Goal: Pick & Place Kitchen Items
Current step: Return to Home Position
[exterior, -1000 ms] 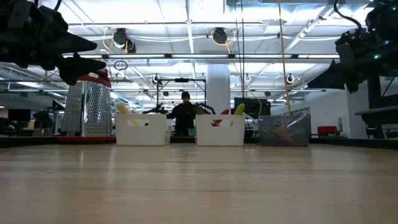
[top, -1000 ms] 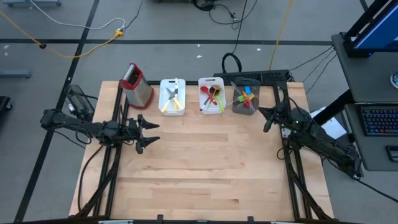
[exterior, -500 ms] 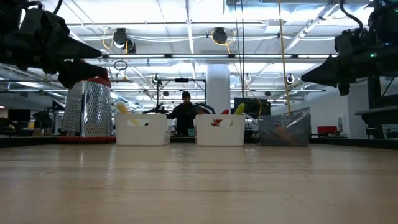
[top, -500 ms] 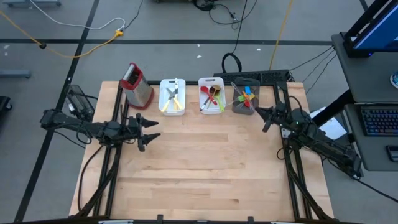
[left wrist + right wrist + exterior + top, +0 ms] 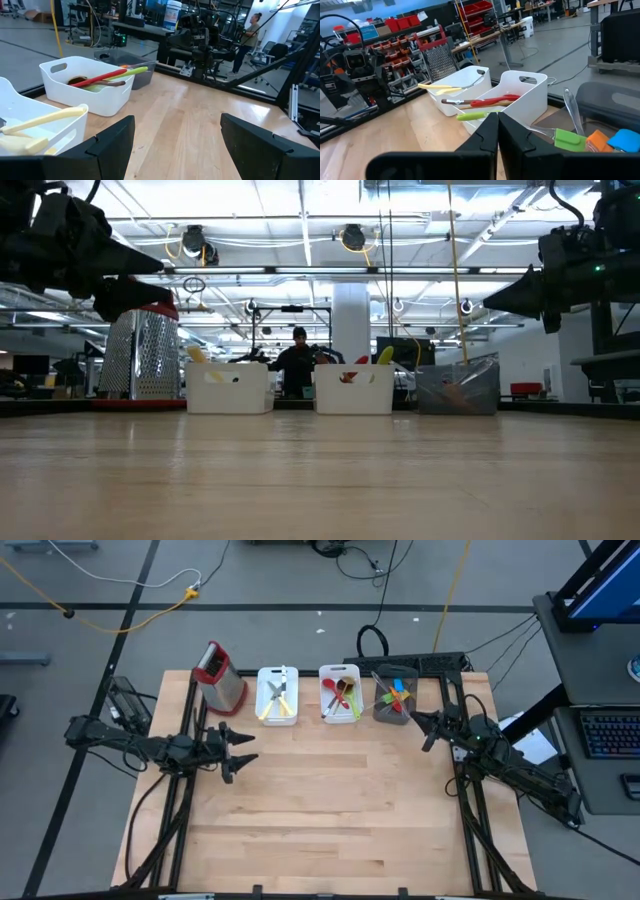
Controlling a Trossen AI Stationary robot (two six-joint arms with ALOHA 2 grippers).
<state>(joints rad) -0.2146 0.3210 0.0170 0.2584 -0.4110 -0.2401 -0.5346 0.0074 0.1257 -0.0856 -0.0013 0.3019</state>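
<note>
Bare wooden table (image 5: 330, 810). Left gripper (image 5: 243, 750) fingers apart, right gripper (image 5: 424, 732) fingers together, both empty. Slight drift a second ago, none since. Kitchen items (image 5: 340, 696) binned just beyond right gripper's tips. Probably parked; sorting looks finished.

Wide open table (image 5: 330, 810) between left hand (image 5: 245, 751) and right hand (image 5: 422, 726); grater (image 5: 220, 677), two white bins (image 5: 277, 697), grey bin (image 5: 395, 706) block far edge.

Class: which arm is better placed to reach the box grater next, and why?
Probably left: the open left gripper hovers beside the grater; the shut right gripper is across the table.
</note>
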